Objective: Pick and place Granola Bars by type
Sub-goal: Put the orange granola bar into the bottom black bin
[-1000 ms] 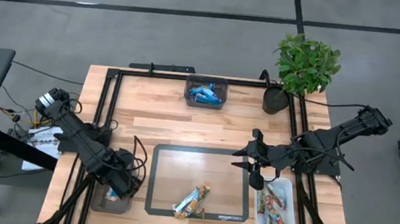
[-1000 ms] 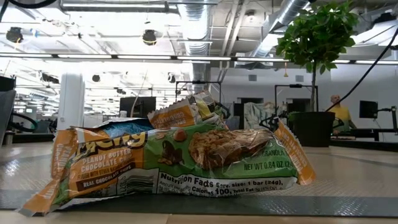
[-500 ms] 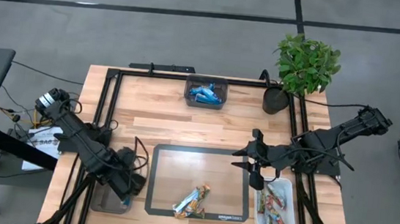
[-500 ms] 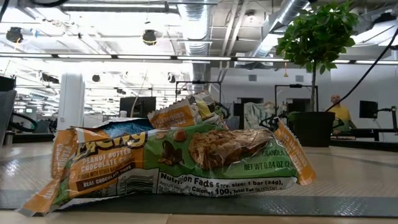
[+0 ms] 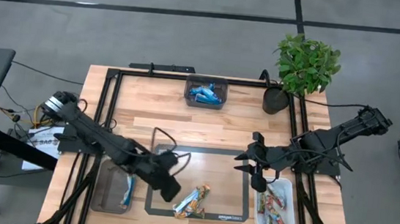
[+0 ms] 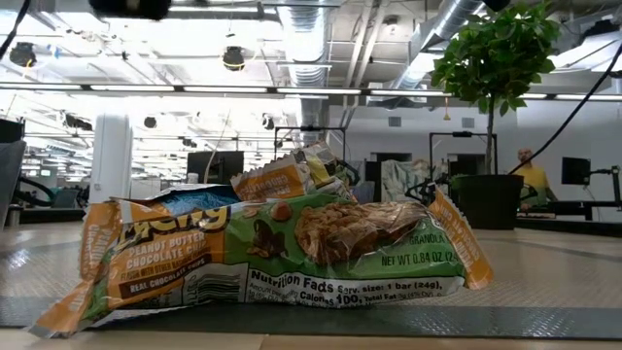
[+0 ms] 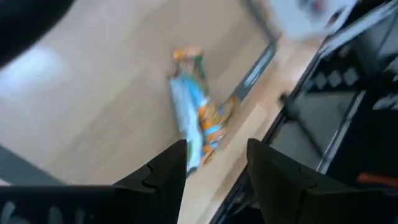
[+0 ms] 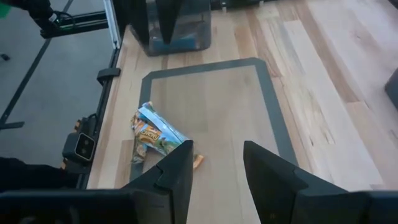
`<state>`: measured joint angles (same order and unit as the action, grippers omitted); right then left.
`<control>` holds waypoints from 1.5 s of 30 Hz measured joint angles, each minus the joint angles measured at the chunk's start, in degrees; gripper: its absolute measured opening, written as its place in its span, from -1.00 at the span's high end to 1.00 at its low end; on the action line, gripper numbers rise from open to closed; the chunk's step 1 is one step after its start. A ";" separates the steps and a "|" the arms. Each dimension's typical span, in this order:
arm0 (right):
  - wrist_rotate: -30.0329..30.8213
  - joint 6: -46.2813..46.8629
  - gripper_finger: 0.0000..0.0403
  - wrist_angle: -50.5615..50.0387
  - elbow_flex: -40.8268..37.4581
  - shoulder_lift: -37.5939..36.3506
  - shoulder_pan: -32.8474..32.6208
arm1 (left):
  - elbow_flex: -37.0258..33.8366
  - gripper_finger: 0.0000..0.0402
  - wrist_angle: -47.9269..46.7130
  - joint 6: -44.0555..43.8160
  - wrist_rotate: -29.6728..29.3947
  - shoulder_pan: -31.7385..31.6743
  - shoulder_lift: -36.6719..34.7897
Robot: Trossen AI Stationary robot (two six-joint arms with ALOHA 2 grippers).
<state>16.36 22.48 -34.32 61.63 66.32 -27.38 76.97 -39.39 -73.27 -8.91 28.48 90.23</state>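
Note:
A small heap of granola bars (image 5: 193, 199) in orange, green and blue wrappers lies on the near part of the dark-edged mat (image 5: 156, 168); it fills the low view (image 6: 272, 243). My left gripper (image 5: 169, 188) hovers just left of the heap, part open and holding nothing, with the bars (image 7: 196, 121) ahead of its fingers (image 7: 168, 171). My right gripper (image 5: 256, 179) is part open above the mat's right edge, beyond and left of the white tray (image 5: 290, 209), which holds red bars. One bar (image 5: 128, 190) rests in the dark left tray (image 5: 104, 195). Blue bars (image 5: 205, 94) fill the far tray.
A potted plant (image 5: 304, 63) stands at the far right corner. A black frame rail (image 5: 112, 103) runs round the table top. The right wrist view shows the heap (image 8: 155, 137) and the dark left tray (image 8: 174, 25) beyond it. Bare wood lies between the mat and the far tray.
My left gripper has gone from over the dark left tray toward the table's right, out onto the mat beside the heap. A bar now lies uncovered in that tray. My right gripper has shifted slightly toward the near edge.

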 joint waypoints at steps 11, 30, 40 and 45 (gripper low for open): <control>-1.29 1.11 0.34 0.06 0.00 0.00 0.02 | -0.04 0.20 10.24 5.46 14.89 -4.39 15.51; -1.51 2.51 0.34 0.38 0.00 0.00 0.04 | 0.07 0.21 15.94 7.38 17.87 -4.10 26.98; -1.53 2.55 0.34 0.67 0.00 0.00 0.04 | -0.02 0.68 12.97 6.92 17.50 -4.06 23.87; -1.54 -0.18 0.34 2.93 0.00 0.00 0.04 | -0.02 0.84 2.04 3.90 15.26 -4.06 17.91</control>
<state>14.82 22.30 -31.39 61.63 66.32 -27.33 76.95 -37.34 -69.36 6.35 24.43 108.14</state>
